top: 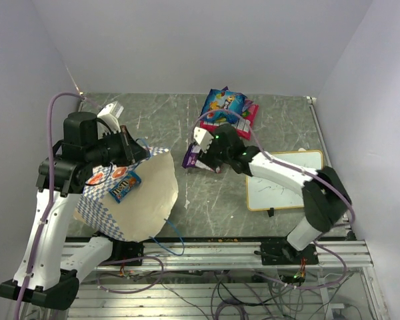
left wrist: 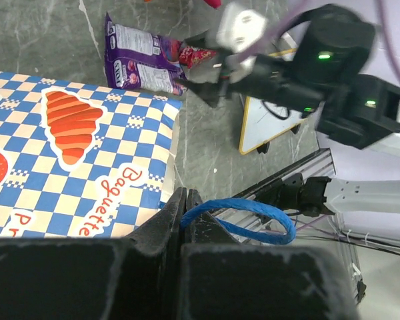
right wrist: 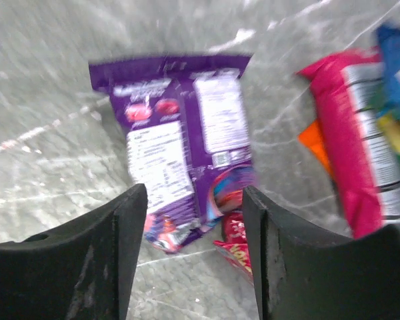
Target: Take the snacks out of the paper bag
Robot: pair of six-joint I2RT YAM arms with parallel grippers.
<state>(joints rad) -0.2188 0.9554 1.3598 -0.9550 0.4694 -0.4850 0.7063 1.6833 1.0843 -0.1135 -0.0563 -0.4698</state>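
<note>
Though blur smears the right wrist view, the right gripper [right wrist: 193,197] hangs spread apart, the purple packet [right wrist: 180,133] just beyond its fingertips. The left gripper [left wrist: 185,203] pinches the paper bag [left wrist: 87,153] at its rim, its inside in view.

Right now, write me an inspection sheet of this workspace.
Surface: grey marbled table, scratched.
Job's things: paper bag at left; purple packet on table; packet pile at back.
Clutter: white writing board.
Grippers: left gripper shut on bag's blue handle; right gripper open over purple packet.
Cables: purple cables on arms; loose wires under front rail.
Surroundings: plain white walls.
</note>
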